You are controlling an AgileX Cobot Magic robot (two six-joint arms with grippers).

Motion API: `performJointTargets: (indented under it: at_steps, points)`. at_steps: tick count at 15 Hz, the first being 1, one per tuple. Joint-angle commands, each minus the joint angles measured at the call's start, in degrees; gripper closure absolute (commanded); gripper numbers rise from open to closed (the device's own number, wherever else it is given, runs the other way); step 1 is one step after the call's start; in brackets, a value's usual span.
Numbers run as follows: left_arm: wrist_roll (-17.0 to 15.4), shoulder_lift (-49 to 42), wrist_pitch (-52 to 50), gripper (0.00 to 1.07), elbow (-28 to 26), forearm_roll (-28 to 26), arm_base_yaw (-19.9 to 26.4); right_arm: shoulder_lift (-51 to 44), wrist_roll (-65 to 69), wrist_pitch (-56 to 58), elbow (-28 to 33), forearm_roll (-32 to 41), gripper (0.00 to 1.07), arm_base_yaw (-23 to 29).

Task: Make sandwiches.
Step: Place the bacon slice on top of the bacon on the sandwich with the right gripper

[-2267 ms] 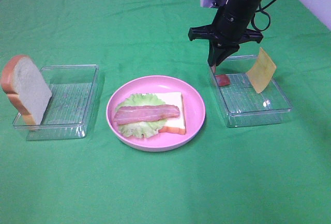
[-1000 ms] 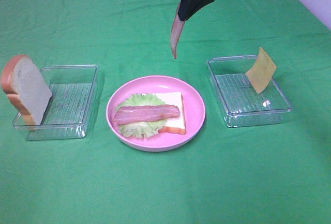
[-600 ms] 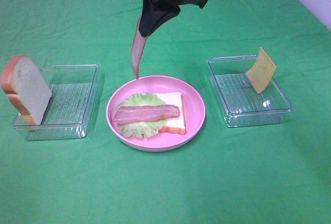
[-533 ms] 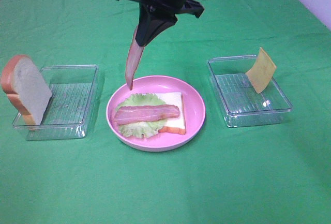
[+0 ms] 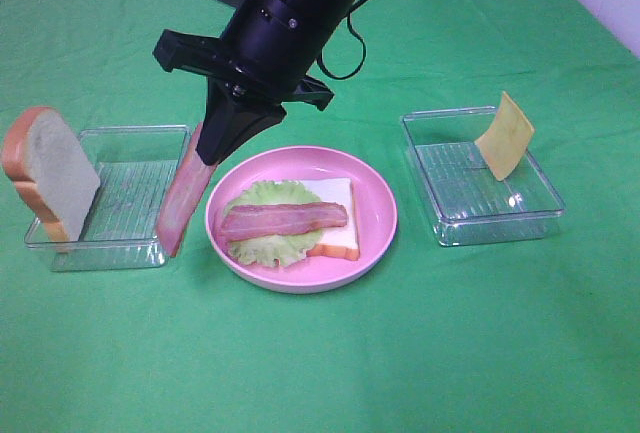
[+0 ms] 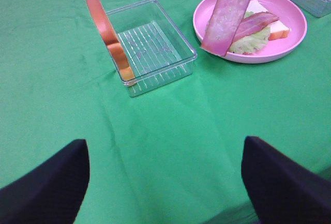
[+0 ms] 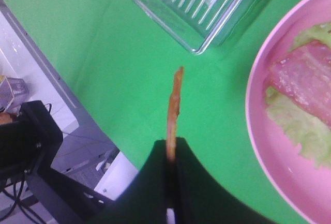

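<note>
We see right gripper [image 5: 207, 148], clamped on second bacon strip [image 5: 182, 198], has carried it from right tray [image 5: 540, 215] past plate [image 5: 385, 218]. Strip hangs between plate and left tray [image 5: 140, 248]. Needs swing back over sandwich [image 5: 300, 221]. Left gripper [image 6: 164, 177] spread, empty.

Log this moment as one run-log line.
right tool: shut on bacon strip | strip: hangs left of pink plate | left tool: open, empty | plate: bread, lettuce, laid bacon

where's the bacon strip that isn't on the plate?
Exterior high view: the bacon strip hangs from the jaws of the right gripper, left of centre, between the pink plate and the left clear tray.
</note>
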Motion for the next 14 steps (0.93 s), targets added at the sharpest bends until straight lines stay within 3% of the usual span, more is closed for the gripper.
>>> performJointTargets:
  at_steps: [1, 6, 12, 14]
  points:
    - [-0.2, -0.4, -0.7, 0.30, 0.1, 0.0, -0.2, 2.2, 0.7, -3.8, 0.5, -2.9, 1.07, -0.4]
    - [-0.2, -0.4, -0.7, 0.30, 0.1, 0.0, -0.2, 2.6, 13.2, -6.3, 0.5, -20.3, 1.07, -0.4]
    - [-0.2, -0.4, -0.7, 0.30, 0.1, 0.0, -0.2, 2.6, 17.6, -5.2, 0.5, -25.6, 1.07, -0.4]
    - [-0.2, -0.4, -0.7, 0.30, 0.1, 0.0, -0.2, 2.6, 18.6, -4.9, 0.5, -27.0, 0.93, -0.4]
